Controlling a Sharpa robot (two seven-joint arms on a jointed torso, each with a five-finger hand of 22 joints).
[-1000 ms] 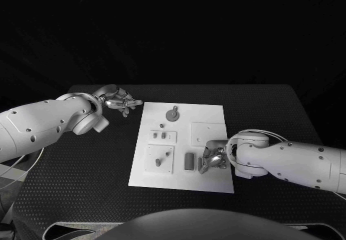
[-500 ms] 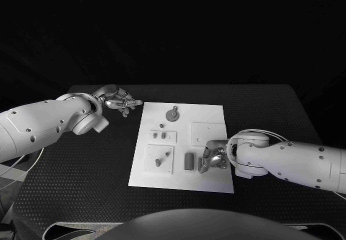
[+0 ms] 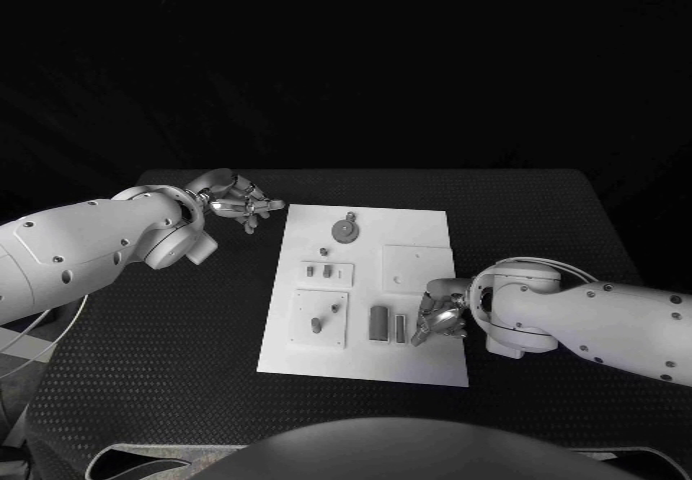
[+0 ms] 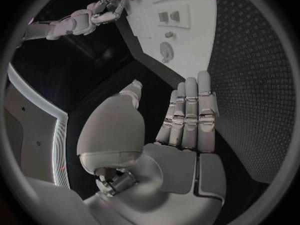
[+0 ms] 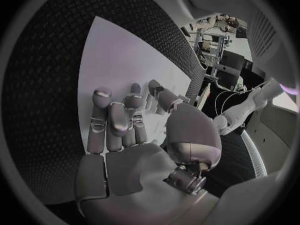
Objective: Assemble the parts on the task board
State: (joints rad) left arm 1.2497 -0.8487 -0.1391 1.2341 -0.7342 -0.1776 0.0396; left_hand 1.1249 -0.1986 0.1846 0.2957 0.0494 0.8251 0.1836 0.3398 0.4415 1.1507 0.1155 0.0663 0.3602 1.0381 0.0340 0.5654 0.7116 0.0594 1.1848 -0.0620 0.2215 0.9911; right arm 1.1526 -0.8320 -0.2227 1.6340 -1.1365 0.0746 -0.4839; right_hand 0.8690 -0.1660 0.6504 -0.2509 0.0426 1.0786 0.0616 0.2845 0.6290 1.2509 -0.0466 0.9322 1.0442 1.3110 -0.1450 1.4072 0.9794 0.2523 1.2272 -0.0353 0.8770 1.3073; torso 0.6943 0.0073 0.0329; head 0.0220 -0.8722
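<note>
The white task board (image 3: 426, 240) lies mid-table. It carries grey parts: a round disc (image 3: 345, 229) at its far side, two small pegs (image 3: 319, 269) and two small pieces (image 3: 323, 317) at its left. A wide bar (image 3: 378, 322) and a narrow bar (image 3: 400, 328) lie side by side at the near middle. My right hand (image 3: 440, 316) hovers just right of the narrow bar, fingers curled over the board (image 5: 119, 55), nothing in them. My left hand (image 3: 238, 207) hangs off the board's far left corner, fingers straight (image 4: 190, 110) and holding nothing. The left wrist view shows the board (image 4: 194, 30), the disc (image 4: 166, 50) and the right hand (image 4: 112, 5).
Black table (image 3: 159, 330) surrounds the board, with bare room to the left, right and in front of it. A raised square plate (image 3: 414, 262) with a small dot sits on the board, just beyond the right hand.
My right hand has drawn a little to the right, off the bars, and the narrow bar now shows beside the wide one. The left arm has not moved.
</note>
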